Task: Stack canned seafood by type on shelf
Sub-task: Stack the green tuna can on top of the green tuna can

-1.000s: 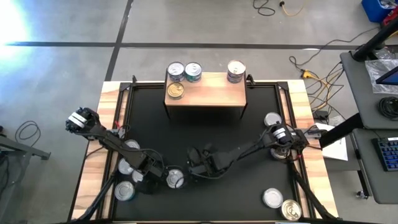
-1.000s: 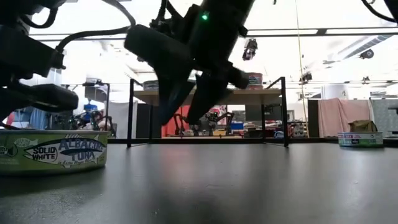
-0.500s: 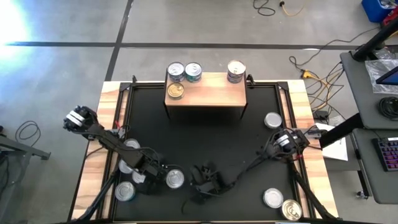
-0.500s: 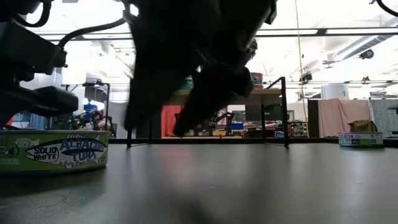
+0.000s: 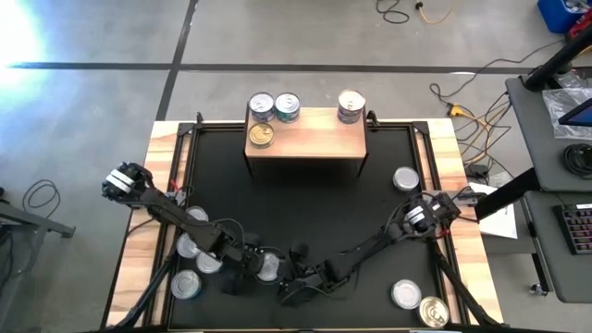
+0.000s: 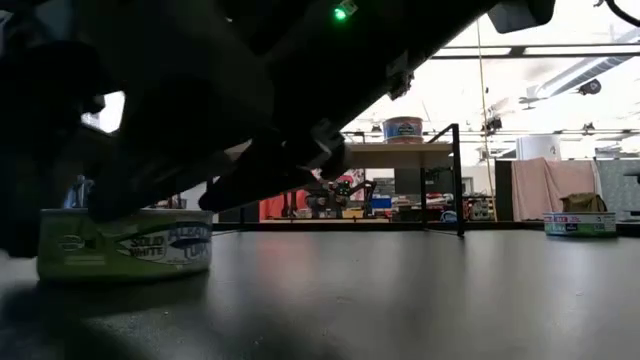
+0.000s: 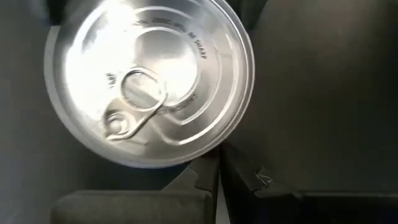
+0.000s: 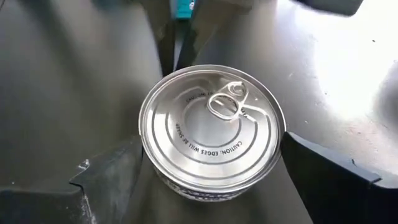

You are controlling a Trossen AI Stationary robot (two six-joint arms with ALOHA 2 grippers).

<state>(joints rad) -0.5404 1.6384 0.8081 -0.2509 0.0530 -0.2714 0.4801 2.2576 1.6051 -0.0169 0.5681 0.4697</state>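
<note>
A silver-topped tuna tin (image 5: 268, 265) stands on its base on the black mat near the near edge; it also shows as the tin (image 6: 125, 255), tin (image 7: 149, 81) and tin (image 8: 211, 130). My left gripper (image 5: 246, 265) is shut, with its tips at the tin's left side. My right gripper (image 8: 211, 180) is open and low, one finger on each side of the same tin, reaching in from the right. The wood-topped shelf (image 5: 314, 141) stands at the far side. It bears three tins (image 5: 262, 104) at its left end and a stacked tin (image 5: 351, 104) at its right end. My left gripper has its shut fingertips (image 7: 214, 163) against the tin's rim (image 7: 208, 148) on the side away from my right gripper, coming in low from the table's left. The tin stays flat on the mat. My right gripper's fingers (image 8: 115, 174) lie close along the tin's side walls; whether they touch, I cannot tell.
Several more tins (image 5: 188, 248) lie on the mat at the left, under my left arm. Others sit at the right: one tin (image 5: 404, 178) by the mat's edge and two tins (image 5: 405, 294) in the near right corner. Bare mat (image 5: 305, 208) lies between the shelf and the grippers.
My right gripper has swung from the mat's middle toward the near edge and dropped low around the tin. My left gripper has moved a little to the right and nearer, against the tin. The tin has slid slightly to the right along the mat.
</note>
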